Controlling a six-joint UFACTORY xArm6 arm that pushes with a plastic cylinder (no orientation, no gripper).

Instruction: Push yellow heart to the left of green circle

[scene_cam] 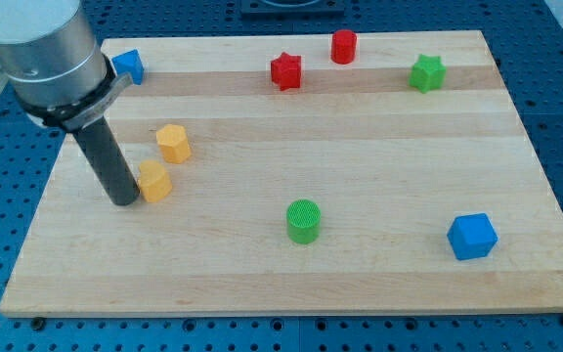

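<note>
The yellow heart (153,181) lies on the wooden board (291,284) at the view's left. My tip (125,201) stands right against its left side, touching it. The green circle (303,221) stands at the lower middle of the board, well to the right of the heart and a little lower in the view. A second yellow block (173,143), roughly a pentagon, sits just above and to the right of the heart, with a small gap between them.
A red star (285,70) and a red cylinder (344,46) sit at the top middle. A green star (426,73) is at the top right. A blue cube (472,236) is at the lower right. A blue block (128,66) at the top left is partly hidden by the arm.
</note>
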